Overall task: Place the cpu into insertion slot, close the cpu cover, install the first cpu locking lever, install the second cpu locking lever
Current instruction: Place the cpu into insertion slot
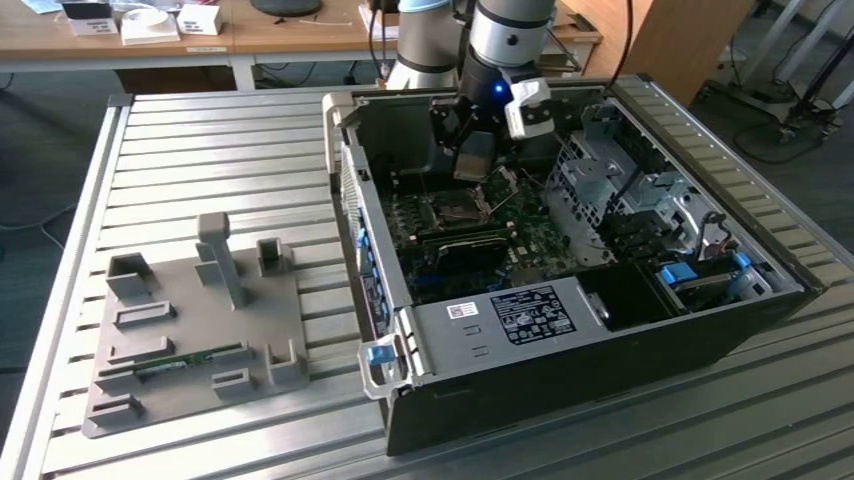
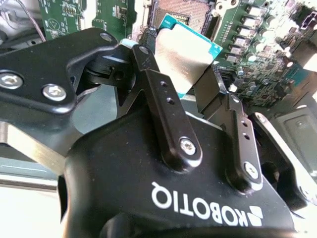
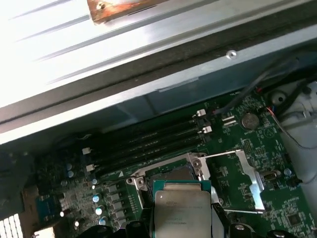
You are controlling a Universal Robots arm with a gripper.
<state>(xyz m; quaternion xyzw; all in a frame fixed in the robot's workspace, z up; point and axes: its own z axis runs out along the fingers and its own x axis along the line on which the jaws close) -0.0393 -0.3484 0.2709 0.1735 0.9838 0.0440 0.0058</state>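
The jaws are clamped on the cpu (image 2: 185, 49), its silvery top showing. It hangs inside the computer case (image 1: 534, 340), and the open insertion slot (image 3: 171, 174) lies close below, slightly to the jaws' near side in the exterior view.

My arm (image 1: 507, 35) is silver-grey tubing with a darker glossy joint. A blue light (image 1: 499, 92) glows at the wrist, and a white box (image 1: 529, 108) is mounted beside it, on the exterior view's right. In the second wrist view my gripper (image 2: 181, 67) is matte black, with chunky linked fingers (image 2: 166, 114) drilled with paired small holes, silver screws (image 2: 188, 145) at the pivots, and white lettering (image 2: 208, 208) across the body.
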